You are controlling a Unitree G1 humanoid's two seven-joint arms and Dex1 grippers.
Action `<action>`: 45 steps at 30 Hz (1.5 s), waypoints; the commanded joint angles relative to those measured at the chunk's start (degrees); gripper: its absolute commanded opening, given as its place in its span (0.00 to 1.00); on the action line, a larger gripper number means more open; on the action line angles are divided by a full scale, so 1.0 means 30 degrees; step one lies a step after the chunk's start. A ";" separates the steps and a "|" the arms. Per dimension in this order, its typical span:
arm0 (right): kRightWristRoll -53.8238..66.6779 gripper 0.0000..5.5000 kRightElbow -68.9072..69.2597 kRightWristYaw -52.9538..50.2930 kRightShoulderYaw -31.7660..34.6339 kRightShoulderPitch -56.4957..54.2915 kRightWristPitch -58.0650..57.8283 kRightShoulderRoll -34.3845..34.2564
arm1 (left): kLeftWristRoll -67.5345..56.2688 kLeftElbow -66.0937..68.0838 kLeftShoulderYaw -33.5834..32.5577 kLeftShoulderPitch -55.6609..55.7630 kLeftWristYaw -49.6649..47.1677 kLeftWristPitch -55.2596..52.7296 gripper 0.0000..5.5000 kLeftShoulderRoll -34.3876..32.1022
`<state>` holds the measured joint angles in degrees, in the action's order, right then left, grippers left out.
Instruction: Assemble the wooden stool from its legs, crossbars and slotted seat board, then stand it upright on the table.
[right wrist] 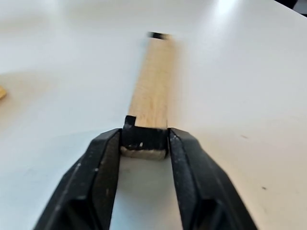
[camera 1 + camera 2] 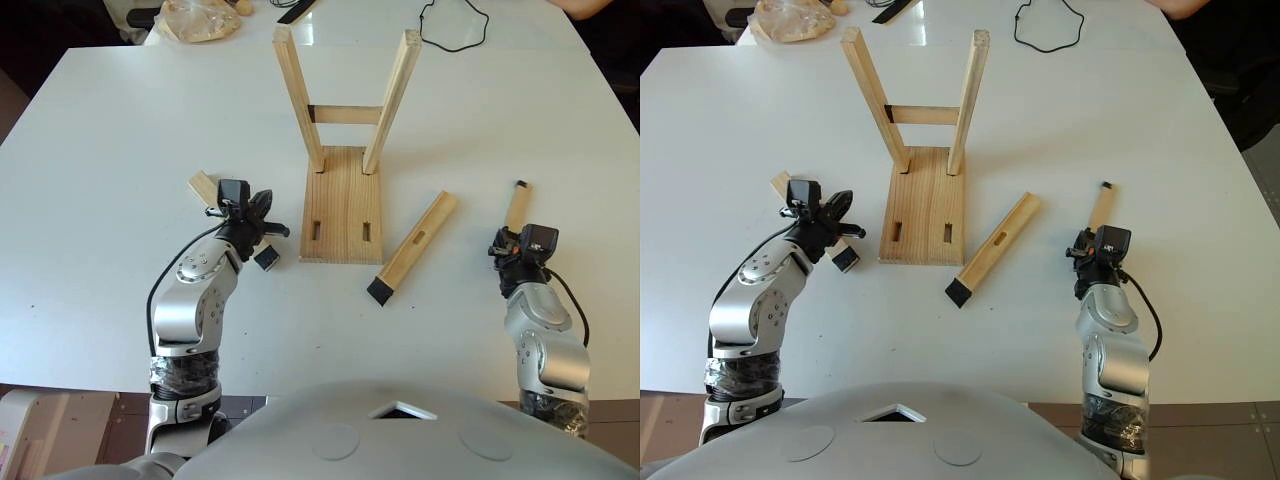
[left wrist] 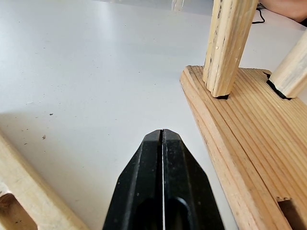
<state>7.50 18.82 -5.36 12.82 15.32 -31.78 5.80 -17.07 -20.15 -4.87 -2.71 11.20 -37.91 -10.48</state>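
The slotted seat board [image 2: 340, 215] lies flat mid-table. Two legs [image 2: 298, 95] [image 2: 393, 100] stand in its far slots, joined by a crossbar [image 2: 346, 114]. A loose leg [image 2: 416, 246] with a black end lies right of the board. Another loose leg [image 2: 203, 186] lies left of it, under my left gripper [image 2: 280, 230]; that gripper's fingers [image 3: 163, 158] are shut on nothing and point toward the board [image 3: 240, 139]. A short crossbar [image 2: 517, 205] lies at the right, and my right gripper [image 1: 144, 143] is closing on its near black-tipped end [image 1: 143, 139].
A clear plastic bag [image 2: 200, 20] and a black cable [image 2: 455, 30] lie at the far edge of the white table [image 2: 100, 130]. The board's two near slots [image 2: 315, 230] [image 2: 366, 231] are unfilled.
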 commanded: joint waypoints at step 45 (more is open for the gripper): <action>2.1893 0.25 0.0637 1.6653 0.0377 -1.1740 -0.7377 0.6989 | -2.7966 -0.2229 -0.2357 0.8109 -0.0583 -0.2092 0.47 -0.3310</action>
<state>71.93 19.56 44.78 14.07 -20.67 -53.32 25.86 -100.26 -26.76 -12.65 21.53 9.24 -44.50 -19.71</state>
